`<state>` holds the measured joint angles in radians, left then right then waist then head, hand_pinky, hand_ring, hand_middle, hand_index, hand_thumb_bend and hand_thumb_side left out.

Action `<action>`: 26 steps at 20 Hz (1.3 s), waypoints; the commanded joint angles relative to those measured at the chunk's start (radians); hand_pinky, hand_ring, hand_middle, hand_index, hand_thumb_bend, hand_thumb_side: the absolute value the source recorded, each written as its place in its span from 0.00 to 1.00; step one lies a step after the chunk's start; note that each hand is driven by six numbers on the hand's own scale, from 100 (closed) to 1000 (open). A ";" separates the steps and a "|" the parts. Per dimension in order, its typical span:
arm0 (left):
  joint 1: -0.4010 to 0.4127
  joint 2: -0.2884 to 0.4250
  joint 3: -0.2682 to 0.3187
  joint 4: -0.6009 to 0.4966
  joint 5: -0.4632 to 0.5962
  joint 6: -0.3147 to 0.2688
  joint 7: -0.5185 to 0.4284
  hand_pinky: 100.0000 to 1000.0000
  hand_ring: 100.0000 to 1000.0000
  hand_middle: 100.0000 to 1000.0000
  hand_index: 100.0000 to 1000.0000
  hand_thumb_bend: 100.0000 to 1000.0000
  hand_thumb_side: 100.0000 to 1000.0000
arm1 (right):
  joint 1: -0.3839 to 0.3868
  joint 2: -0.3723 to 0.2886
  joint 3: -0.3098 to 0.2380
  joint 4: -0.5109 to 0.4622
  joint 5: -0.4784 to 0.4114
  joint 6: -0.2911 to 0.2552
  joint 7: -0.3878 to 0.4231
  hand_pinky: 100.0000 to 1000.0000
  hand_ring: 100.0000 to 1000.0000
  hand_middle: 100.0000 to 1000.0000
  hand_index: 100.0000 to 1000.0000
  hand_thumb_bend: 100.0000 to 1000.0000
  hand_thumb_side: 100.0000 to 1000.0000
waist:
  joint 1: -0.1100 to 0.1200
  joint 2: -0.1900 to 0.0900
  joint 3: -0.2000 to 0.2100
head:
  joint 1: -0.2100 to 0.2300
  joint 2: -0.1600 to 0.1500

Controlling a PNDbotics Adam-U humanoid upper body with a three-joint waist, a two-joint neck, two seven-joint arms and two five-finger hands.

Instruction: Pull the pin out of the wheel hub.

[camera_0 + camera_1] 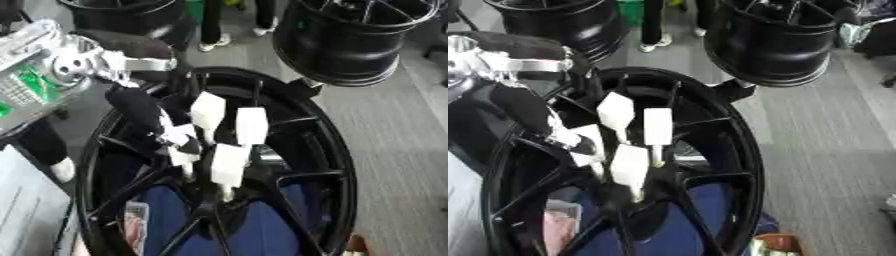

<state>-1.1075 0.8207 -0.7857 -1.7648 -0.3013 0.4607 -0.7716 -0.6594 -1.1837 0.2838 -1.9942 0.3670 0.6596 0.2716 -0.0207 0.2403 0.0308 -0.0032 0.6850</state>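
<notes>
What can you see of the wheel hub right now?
The wheel hub is a large glossy black rim, metal by its look, with thin spokes running to a centre boss. It fills the middle of the view, tilted, open face toward the camera. White tabbed pins stand clustered at its centre. The left hand reaches into it, fingers down among them. Blue fabric shows through the lower spokes. Other black rims stand behind.

The left hand [579, 135] reaches in from the upper left over the centre of the black wheel hub [737, 145], its white-tipped fingers [630, 167] pointing down among the spokes. Two more black wheels [776, 42] are raised above the grey floor [833, 150] behind it.
</notes>
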 commanded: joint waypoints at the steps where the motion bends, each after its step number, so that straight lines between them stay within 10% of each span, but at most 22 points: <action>1: -0.006 0.011 0.004 0.011 -0.013 0.091 -0.075 0.73 0.75 0.67 0.79 0.63 0.53 | -0.010 -0.021 -0.013 -0.006 0.003 -0.001 -0.006 0.87 0.80 0.76 0.83 0.05 0.04 | 0.001 -0.014 -0.001 | 0.005 0.004; 26: 0.045 0.011 0.011 0.040 0.025 0.095 -0.058 0.70 0.69 0.60 0.72 0.46 0.38 | 0.017 -0.013 -0.027 -0.006 -0.014 0.024 -0.055 0.87 0.80 0.75 0.82 0.00 0.02 | -0.001 0.001 -0.014 | 0.013 -0.011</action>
<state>-1.0448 0.8168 -0.7913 -1.7136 -0.2848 0.4728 -0.7595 -0.6341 -1.1752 0.2771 -1.9942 0.3587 0.6792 0.2214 -0.0207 0.2579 0.0174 0.0061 0.6838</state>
